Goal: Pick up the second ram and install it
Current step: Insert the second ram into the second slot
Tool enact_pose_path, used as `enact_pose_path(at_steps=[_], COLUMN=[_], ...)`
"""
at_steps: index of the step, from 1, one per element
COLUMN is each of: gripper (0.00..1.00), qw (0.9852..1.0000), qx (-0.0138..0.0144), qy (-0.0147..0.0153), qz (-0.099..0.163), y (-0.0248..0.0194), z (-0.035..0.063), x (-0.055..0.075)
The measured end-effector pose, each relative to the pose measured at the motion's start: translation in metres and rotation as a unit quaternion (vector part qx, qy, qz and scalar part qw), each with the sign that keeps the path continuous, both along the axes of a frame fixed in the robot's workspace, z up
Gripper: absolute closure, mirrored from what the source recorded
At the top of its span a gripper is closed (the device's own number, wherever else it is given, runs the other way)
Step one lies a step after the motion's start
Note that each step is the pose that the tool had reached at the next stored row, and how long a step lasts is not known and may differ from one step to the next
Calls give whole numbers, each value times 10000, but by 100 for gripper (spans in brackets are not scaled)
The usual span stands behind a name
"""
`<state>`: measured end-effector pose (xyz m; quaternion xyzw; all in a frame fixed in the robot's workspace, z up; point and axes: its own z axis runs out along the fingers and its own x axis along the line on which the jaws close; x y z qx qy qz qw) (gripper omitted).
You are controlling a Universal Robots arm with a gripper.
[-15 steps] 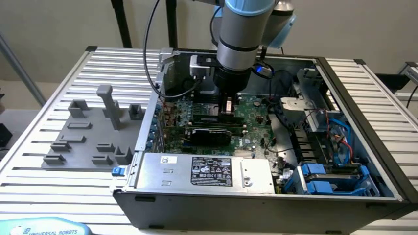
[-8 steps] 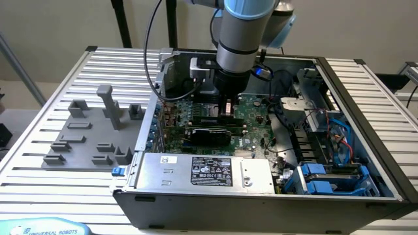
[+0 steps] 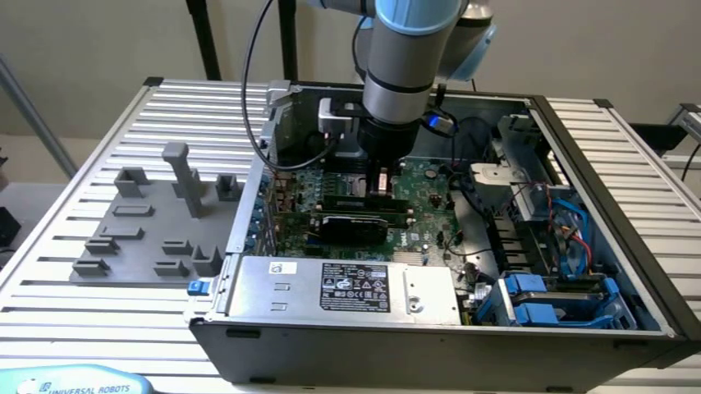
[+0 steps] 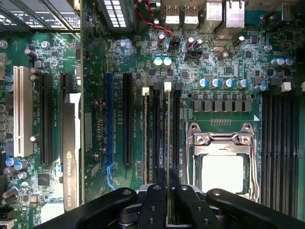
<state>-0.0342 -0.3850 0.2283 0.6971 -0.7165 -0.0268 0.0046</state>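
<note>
The slatted surface (image 3: 66, 271) carries an open PC case (image 3: 438, 328), and the arm (image 3: 400, 66) reaches straight down into it over the motherboard (image 3: 422, 193). A grey fixture plate (image 3: 143, 238) sits to the exterior view's left of the case, with no stick visible in its blocks.

This looks like the install step, not the pick-up: the gripper (image 4: 167, 188) hangs low over the bank of memory slots (image 4: 159, 133) beside the CPU socket (image 4: 221, 162). Its jaws are narrow, closed on the second ram (image 4: 167, 138), which I see edge-on as a thin pale strip running between two black slot walls.

The stick stands on edge, its long axis lying along the slots and parallel to them, held near its middle at the jaws, one end reaching toward the white latch (image 4: 167, 86) at the far end. Whether it is already seated I cannot tell.

In my judgement, seating calls for a straight push down, with the stick kept square to the slot and both latches free to close.
</note>
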Motion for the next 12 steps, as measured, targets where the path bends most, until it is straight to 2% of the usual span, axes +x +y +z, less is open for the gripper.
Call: enact_pose_path(at_steps=[12], gripper=[86], qw=[10000], qx=[0], qy=[-18], qz=[0], y=[11], z=[-13], x=[-9])
